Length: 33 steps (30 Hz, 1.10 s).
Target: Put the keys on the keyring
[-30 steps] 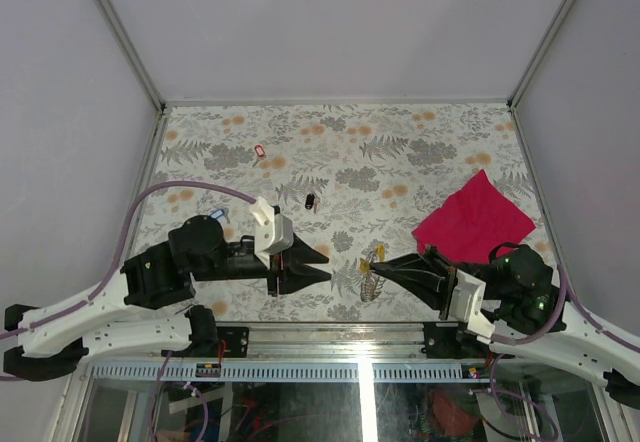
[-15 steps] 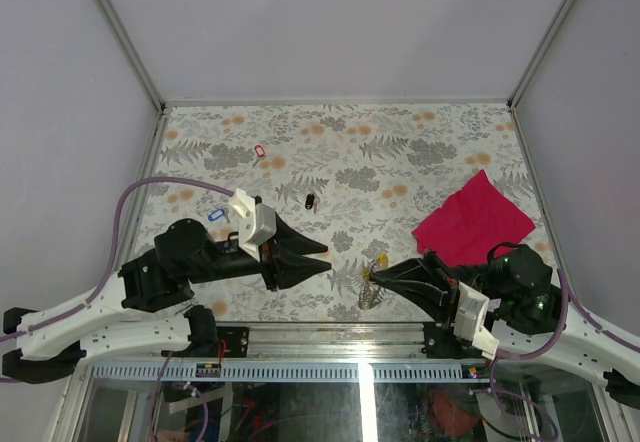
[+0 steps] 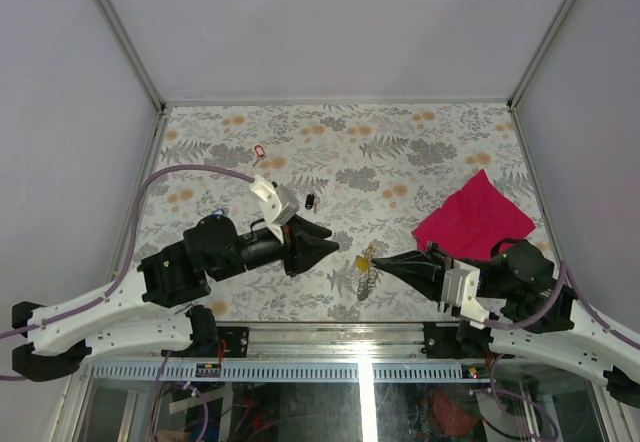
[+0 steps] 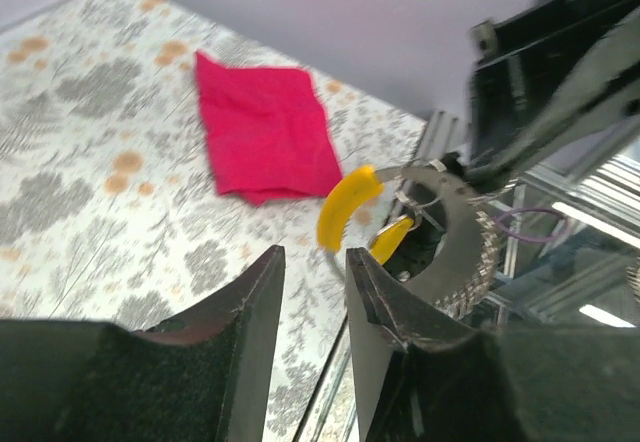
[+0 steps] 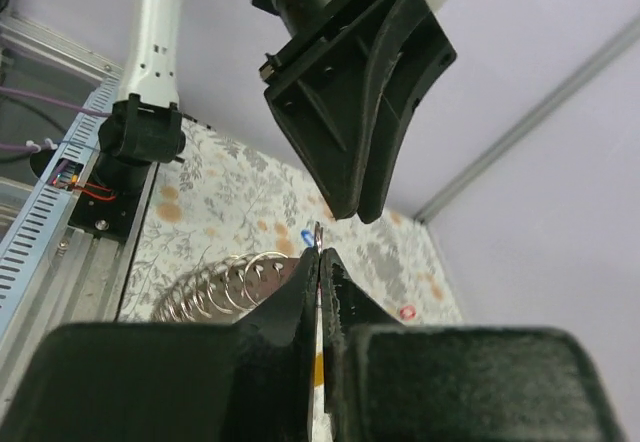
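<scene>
My right gripper (image 3: 380,259) is shut on the thin metal keyring (image 5: 318,234) and holds it well above the table. A curved yellow piece (image 4: 343,207) and a second yellow bit (image 4: 392,239) hang at the ring, with a wire coil (image 3: 366,281) below them. My left gripper (image 3: 328,245) stands open a finger's width left of the ring, fingers (image 4: 262,287) pointing at it with nothing between them. Of the keys, a black one (image 3: 310,201) lies behind the left gripper. A red one (image 3: 260,150) is far back left. A blue one (image 5: 307,235) peeks out beside the left arm.
A magenta cloth (image 3: 470,219) lies at the right on the flower-patterned table (image 3: 400,152). The metal front rail (image 3: 330,327) runs just below both grippers. Grey walls close the table in on three sides.
My left gripper has turned and swung right and back toward the keyring, its tips now close to it. The right gripper has shifted slightly, still holding the ring.
</scene>
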Each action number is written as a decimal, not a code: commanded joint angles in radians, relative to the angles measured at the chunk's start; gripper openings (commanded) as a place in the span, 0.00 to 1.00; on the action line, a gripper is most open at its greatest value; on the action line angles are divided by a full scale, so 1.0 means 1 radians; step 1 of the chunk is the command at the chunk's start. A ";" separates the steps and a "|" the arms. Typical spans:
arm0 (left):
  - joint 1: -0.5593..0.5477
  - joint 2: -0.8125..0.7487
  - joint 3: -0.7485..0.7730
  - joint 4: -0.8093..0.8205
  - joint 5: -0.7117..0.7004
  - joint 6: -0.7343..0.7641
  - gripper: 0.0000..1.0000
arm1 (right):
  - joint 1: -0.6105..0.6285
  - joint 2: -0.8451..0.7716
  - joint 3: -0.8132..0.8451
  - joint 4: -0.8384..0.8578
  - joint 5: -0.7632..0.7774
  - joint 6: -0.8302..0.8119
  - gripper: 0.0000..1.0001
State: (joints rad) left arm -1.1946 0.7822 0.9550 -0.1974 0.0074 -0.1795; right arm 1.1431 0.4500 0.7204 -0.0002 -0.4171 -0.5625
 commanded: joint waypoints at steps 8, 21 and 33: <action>0.363 0.127 -0.040 -0.048 0.067 -0.145 0.28 | 0.004 0.088 0.137 -0.267 0.347 0.323 0.00; 0.587 0.425 0.006 -0.041 0.052 -0.069 0.33 | 0.005 0.291 0.266 -0.547 0.516 0.595 0.00; 0.644 0.843 0.221 -0.063 0.091 0.026 0.31 | 0.005 0.349 0.198 -0.579 0.418 0.701 0.00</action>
State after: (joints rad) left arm -0.5629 1.5383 1.0973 -0.2756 0.0811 -0.2016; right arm 1.1431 0.8280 0.9348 -0.6228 0.0589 0.0940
